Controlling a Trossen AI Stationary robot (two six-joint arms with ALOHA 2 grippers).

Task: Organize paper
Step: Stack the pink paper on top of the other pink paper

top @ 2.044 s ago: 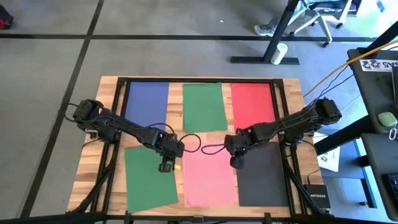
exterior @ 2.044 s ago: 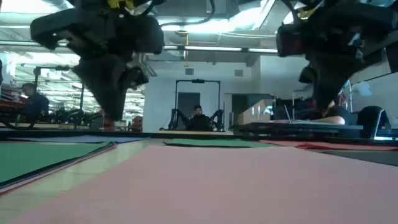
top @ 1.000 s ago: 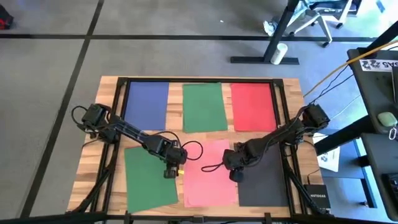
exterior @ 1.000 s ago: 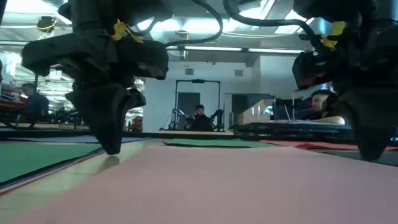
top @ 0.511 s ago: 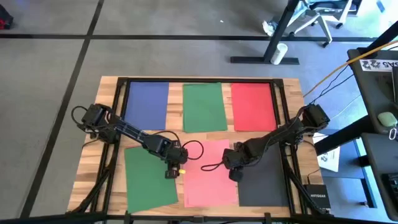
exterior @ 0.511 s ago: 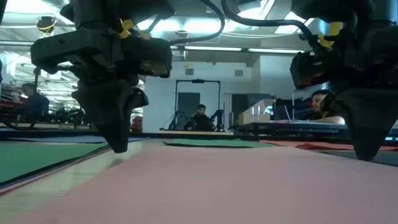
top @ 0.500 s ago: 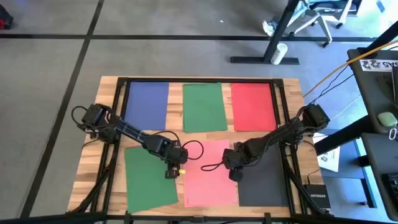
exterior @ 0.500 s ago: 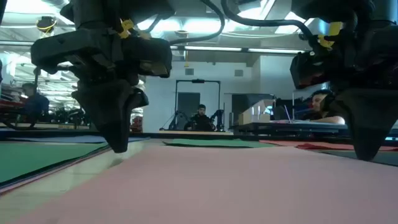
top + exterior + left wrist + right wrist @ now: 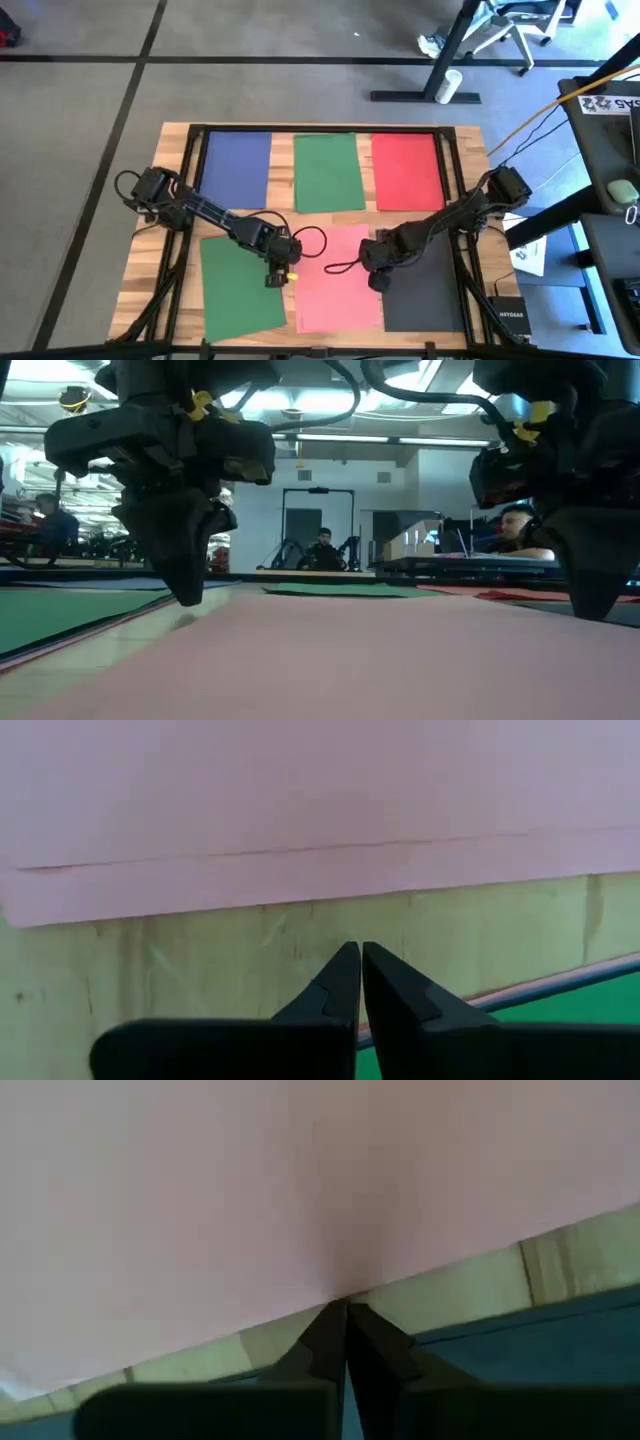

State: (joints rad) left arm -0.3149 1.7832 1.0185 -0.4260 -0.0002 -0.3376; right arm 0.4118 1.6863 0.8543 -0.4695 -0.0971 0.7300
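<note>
Six sheets of paper lie flat on the wooden table. Blue [image 9: 237, 165], green [image 9: 328, 170] and red [image 9: 407, 170] are in the far row. A second green sheet [image 9: 238, 285], a salmon pink sheet [image 9: 335, 285] and a dark grey sheet [image 9: 420, 280] are in the near row. My left gripper [image 9: 274, 279] is shut and points down. Its tips [image 9: 359, 948] stand over the bare wood strip between the pink and near green sheets. My right gripper [image 9: 377, 281] is shut and points down at the pink sheet's right edge [image 9: 345, 1304]. My right gripper comes from above with its shut fingertips at the pink sheet's right long edge [image 9: 340, 1275], beside the dark grey sheet. Whether the tips touch the paper I cannot tell. The sheet lies flat on the table.
A black frame [image 9: 455, 180] runs around the table top. Black cables [image 9: 318, 236] on the grippers loop in the air above the pink sheet's far end. In the left wrist view the pink paper shows a second edge line [image 9: 300, 848] inside the outer one. People sit in the room beyond [image 9: 320, 548].
About six seconds ago both grippers were higher and farther from the near edge. They have since come down toward the near edge, one to each long side of the pink sheet. In the last second they have kept almost still, and no sheet has moved.
</note>
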